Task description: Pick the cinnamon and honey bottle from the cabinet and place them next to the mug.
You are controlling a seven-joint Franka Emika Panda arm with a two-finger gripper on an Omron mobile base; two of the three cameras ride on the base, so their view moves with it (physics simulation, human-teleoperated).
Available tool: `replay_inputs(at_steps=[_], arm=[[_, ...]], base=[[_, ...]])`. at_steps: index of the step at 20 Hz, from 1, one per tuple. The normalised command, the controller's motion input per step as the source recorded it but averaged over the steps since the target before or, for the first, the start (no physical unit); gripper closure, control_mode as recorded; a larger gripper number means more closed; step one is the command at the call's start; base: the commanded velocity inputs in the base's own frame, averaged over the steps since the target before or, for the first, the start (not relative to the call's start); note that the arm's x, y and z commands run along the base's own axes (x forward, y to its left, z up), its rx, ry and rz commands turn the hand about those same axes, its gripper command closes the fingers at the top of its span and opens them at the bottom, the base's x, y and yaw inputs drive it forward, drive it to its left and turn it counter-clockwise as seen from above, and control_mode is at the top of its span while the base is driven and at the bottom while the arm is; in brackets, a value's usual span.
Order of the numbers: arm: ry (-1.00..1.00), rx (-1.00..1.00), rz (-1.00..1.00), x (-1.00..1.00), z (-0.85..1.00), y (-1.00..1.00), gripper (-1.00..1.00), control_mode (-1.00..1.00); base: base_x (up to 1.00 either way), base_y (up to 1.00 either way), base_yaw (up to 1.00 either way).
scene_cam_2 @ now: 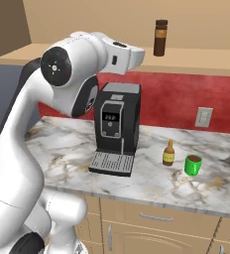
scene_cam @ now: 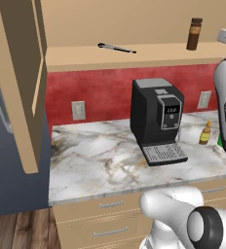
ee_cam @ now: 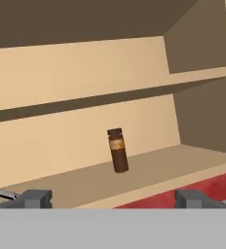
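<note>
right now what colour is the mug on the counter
Bright green with a dark inside; the mug shows best in the right base view, beside the honey bottle.

The slim dark brown cinnamon jar (scene_cam_2: 160, 37) stood upright on the open tan wooden cabinet's bottom shelf (scene_cam_2: 196, 56), a dark pen (scene_cam: 116, 47) lying well to its left. Below, on the marbled worktop (scene_cam_2: 146, 183), the amber honey bottle (scene_cam_2: 169, 153) stood between the black coffee machine (scene_cam_2: 116, 128) and the green mug (scene_cam_2: 193, 164), just beside the mug.
</note>
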Motion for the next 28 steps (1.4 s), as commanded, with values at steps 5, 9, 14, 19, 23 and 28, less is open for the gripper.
replay_inputs(at_steps=[5,9,14,19,23,28], arm=[[0.04,-0.01,0.0,-0.03,-0.19,0.0,-1.0,-1.0],[0.08,-0.09,0.0,0.0,-0.61,0.0,-1.0,-1.0],[0.01,-0.03,0.0,0.0,-0.15,0.0,-1.0,-1.0],[0.0,0.0,0.0,0.04,0.0,0.0,-1.0,-1.0],[0.0,0.0,-0.01,0.23,0.0,0.0,-1.0,-1.0],[0.0,0.0,-0.02,0.32,0.0,0.0,-1.0,-1.0]], base=[[0.0,0.0,0.0],[0.0,0.0,0.0],[0.0,0.0,0.0],[0.0,0.0,0.0],[0.0,0.0,0.0],[0.0,0.0,0.0]])
